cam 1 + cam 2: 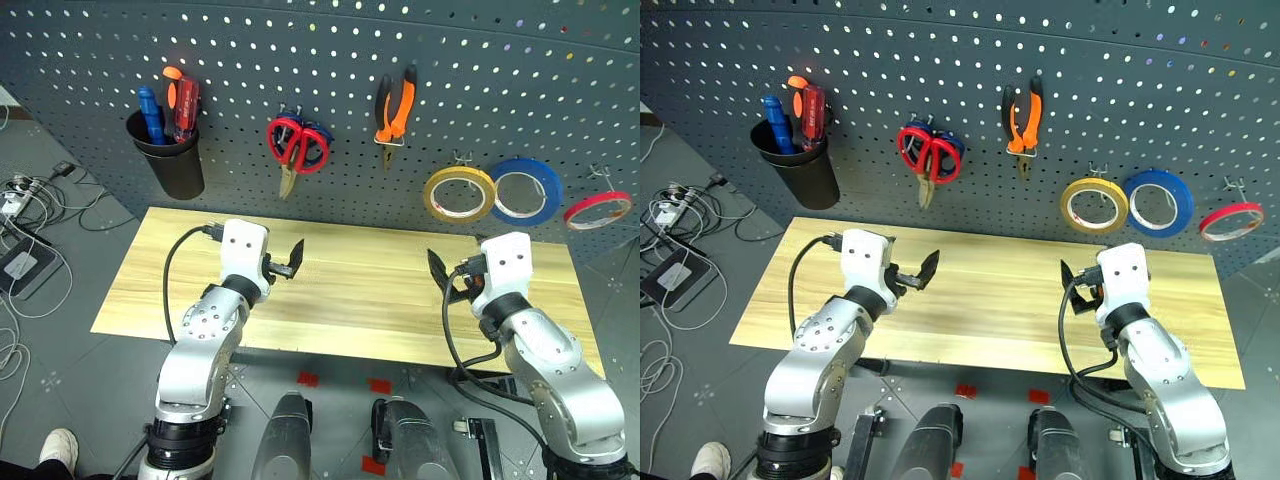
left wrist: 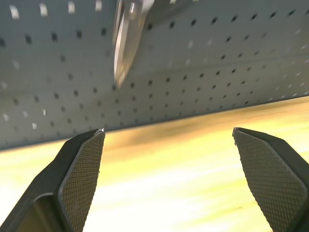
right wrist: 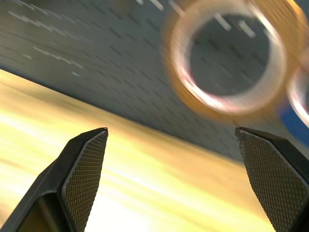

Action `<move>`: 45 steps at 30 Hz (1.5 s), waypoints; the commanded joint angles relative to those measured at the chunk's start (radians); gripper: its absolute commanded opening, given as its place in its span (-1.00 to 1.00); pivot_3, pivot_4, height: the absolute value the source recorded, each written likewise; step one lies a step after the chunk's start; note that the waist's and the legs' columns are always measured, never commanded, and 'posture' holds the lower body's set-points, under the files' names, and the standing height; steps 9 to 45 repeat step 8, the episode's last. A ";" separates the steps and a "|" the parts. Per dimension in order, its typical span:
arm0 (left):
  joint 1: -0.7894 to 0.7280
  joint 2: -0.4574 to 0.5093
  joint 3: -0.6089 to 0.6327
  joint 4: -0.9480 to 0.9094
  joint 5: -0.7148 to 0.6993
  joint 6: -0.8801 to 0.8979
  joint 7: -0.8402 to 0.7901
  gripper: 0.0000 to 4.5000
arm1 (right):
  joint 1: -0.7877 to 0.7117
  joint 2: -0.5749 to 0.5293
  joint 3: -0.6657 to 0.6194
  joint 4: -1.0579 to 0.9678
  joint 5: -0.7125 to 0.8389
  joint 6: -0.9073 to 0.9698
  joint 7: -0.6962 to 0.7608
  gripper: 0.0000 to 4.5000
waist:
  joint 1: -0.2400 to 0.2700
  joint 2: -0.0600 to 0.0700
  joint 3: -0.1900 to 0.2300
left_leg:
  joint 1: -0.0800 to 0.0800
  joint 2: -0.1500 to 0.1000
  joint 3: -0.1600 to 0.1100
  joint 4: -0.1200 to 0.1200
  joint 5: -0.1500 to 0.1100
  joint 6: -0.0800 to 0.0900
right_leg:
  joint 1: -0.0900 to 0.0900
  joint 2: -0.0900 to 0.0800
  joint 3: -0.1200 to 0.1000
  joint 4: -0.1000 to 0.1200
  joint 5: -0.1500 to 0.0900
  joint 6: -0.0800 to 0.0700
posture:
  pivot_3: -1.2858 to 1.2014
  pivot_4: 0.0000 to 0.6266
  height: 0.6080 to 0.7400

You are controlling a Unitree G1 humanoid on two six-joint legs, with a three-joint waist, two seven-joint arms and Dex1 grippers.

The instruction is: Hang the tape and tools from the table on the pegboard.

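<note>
The desk [image 1: 340, 300] is pale wood planks with a smooth, light sheen; the pegboard [image 1: 330, 60] is matt dark grey; each claw's pads [image 2: 82, 174] are black with a rough diamond knurl; the scissors' blades [image 2: 123, 46] are bare shiny metal

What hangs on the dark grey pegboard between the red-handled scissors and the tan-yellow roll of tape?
The orange-and-black-handled pliers hang between the red-handled scissors and the tan-yellow roll of tape, higher on the dark grey pegboard, in both eye views.

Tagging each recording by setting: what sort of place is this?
Likely a workshop tool station: a pegboard hung with pliers, scissors and tape, above a wooden table.
</note>
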 commanded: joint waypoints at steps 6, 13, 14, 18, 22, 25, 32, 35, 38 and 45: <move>-0.004 -0.044 0.004 0.179 -0.013 -0.038 0.001 0.99 | 0.113 0.118 -0.079 0.057 -0.076 0.005 -0.103 1.00 | -0.021 0.009 -0.020 | 0.000 0.000 0.000 -0.001 0.000 0.000 | 0.000 0.000 0.000 -0.001 0.000 0.000 | 0.04 -0.31 1.00; 0.000 -0.046 0.000 0.200 -0.007 -0.039 0.002 0.99 | 0.124 0.132 -0.079 0.068 -0.085 0.002 -0.102 1.00 | -0.024 0.010 -0.022 | 0.000 0.000 0.001 -0.002 0.000 0.000 | 0.000 0.000 0.000 -0.002 0.000 0.000 | 0.03 -0.33 1.00; 0.000 -0.046 0.000 0.200 -0.007 -0.039 0.002 0.99 | 0.124 0.132 -0.079 0.068 -0.085 0.002 -0.102 1.00 | -0.024 0.010 -0.022 | 0.000 0.000 0.001 -0.002 0.000 0.000 | 0.000 0.000 0.000 -0.002 0.000 0.000 | 0.03 -0.33 1.00; 0.000 -0.046 0.000 0.200 -0.007 -0.039 0.002 0.99 | 0.124 0.132 -0.079 0.068 -0.085 0.002 -0.102 1.00 | -0.024 0.010 -0.022 | 0.000 0.000 0.001 -0.002 0.000 0.000 | 0.000 0.000 0.000 -0.002 0.000 0.000 | 0.03 -0.33 1.00; 0.000 -0.046 0.000 0.200 -0.007 -0.039 0.002 0.99 | 0.124 0.132 -0.079 0.068 -0.085 0.002 -0.102 1.00 | -0.024 0.010 -0.022 | 0.000 0.000 0.001 -0.002 0.000 0.000 | 0.000 0.000 0.000 -0.002 0.000 0.000 | 0.03 -0.33 1.00; 0.000 -0.046 0.000 0.200 -0.007 -0.039 0.002 0.99 | 0.124 0.132 -0.079 0.068 -0.085 0.002 -0.102 1.00 | -0.024 0.010 -0.022 | 0.000 0.000 0.001 -0.002 0.000 0.000 | 0.000 0.000 0.000 -0.002 0.000 0.000 | 0.03 -0.33 1.00; 0.000 -0.046 0.000 0.200 -0.007 -0.039 0.002 0.99 | 0.124 0.132 -0.079 0.068 -0.085 0.002 -0.102 1.00 | -0.024 0.010 -0.022 | 0.000 0.000 0.001 -0.002 0.000 0.000 | 0.000 0.000 0.000 -0.002 0.000 0.000 | 0.03 -0.33 1.00; 0.000 -0.046 0.000 0.200 -0.007 -0.039 0.002 0.99 | 0.124 0.132 -0.079 0.068 -0.085 0.002 -0.102 1.00 | -0.024 0.010 -0.022 | 0.000 0.000 0.001 -0.002 0.000 0.000 | 0.000 0.000 0.000 -0.002 0.000 0.000 | 0.03 -0.33 1.00; 0.000 -0.046 0.000 0.200 -0.007 -0.039 0.002 0.99 | 0.124 0.132 -0.079 0.068 -0.085 0.002 -0.102 1.00 | -0.024 0.010 -0.022 | 0.000 0.000 0.001 -0.002 0.000 0.000 | 0.000 0.000 0.000 -0.002 0.000 0.000 | 0.03 -0.33 1.00; 0.000 -0.046 0.000 0.200 -0.007 -0.039 0.002 0.99 | 0.124 0.132 -0.079 0.068 -0.085 0.002 -0.102 1.00 | -0.024 0.010 -0.022 | 0.000 0.000 0.001 -0.002 0.000 0.000 | 0.000 0.000 0.000 -0.002 0.000 0.000 | 0.03 -0.33 1.00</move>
